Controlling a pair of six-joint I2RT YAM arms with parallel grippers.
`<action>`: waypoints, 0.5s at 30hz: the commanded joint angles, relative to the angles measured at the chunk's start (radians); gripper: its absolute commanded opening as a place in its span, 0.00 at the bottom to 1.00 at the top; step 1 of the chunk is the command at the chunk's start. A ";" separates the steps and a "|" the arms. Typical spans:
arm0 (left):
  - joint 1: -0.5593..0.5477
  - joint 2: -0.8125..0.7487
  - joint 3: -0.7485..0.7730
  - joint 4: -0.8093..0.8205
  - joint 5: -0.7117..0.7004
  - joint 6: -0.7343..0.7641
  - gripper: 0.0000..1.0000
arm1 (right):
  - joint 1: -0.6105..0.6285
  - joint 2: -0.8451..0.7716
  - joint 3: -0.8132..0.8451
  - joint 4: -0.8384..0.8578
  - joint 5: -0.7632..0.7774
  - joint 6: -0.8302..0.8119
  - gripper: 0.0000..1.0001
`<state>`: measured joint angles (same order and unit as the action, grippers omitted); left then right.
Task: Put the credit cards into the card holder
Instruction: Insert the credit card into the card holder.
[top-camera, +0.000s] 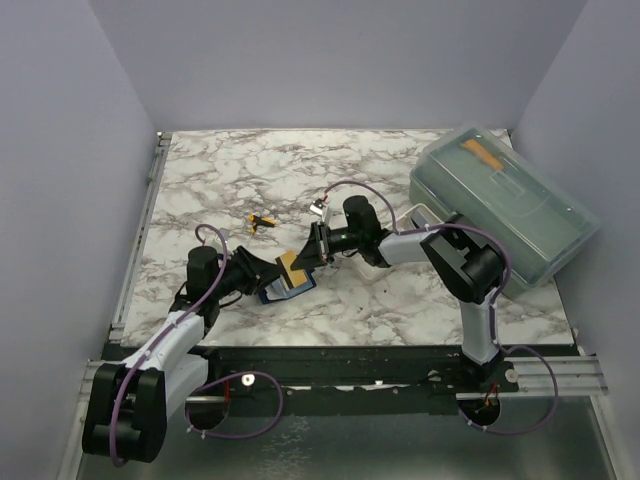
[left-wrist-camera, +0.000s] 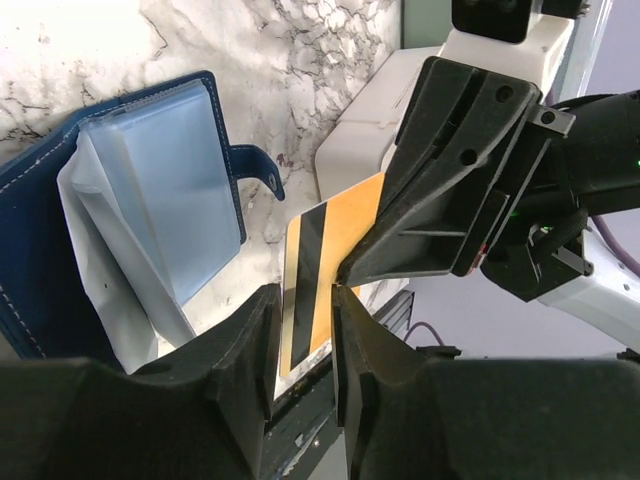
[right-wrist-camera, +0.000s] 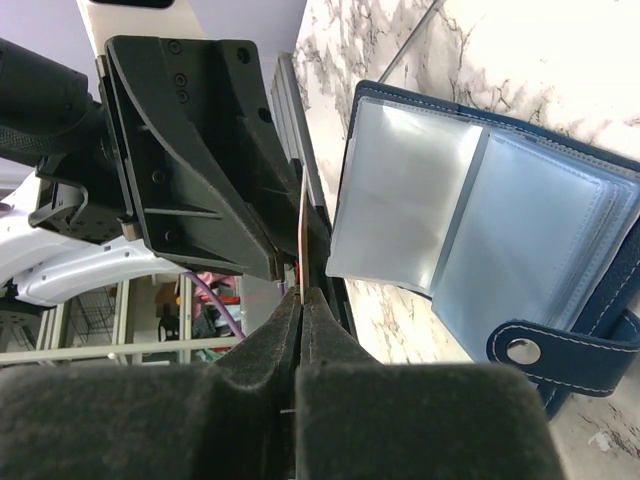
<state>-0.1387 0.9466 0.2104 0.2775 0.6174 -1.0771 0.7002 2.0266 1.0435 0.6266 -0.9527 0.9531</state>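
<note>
The golden card (left-wrist-camera: 340, 225) showed only edge-on from the right wrist. Its lower end sank between the left gripper's (left-wrist-camera: 303, 345) fingers, and we could not tell whether they pinched it. The right gripper (right-wrist-camera: 301, 300) was clamped on it, just beside the open card holder (right-wrist-camera: 585, 350), whose clear sleeves looked empty. The plastic box (top-camera: 505, 200) held an orange strip (top-camera: 482, 153).

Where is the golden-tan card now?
The golden-tan card is front-centre in top view, pinched by the right gripper between the fingers of the left gripper, beside the open card holder.
</note>
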 joint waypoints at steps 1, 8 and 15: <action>0.005 -0.013 -0.011 0.037 0.028 0.004 0.30 | -0.001 0.039 0.009 0.054 -0.025 0.024 0.00; 0.005 -0.011 -0.009 0.040 0.027 0.008 0.23 | 0.001 0.065 0.014 0.110 -0.027 0.069 0.00; 0.005 -0.025 -0.018 0.052 0.010 0.002 0.15 | 0.004 0.083 0.020 0.124 -0.015 0.088 0.00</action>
<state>-0.1364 0.9451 0.2043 0.2829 0.6170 -1.0725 0.6964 2.0743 1.0443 0.7185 -0.9634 1.0286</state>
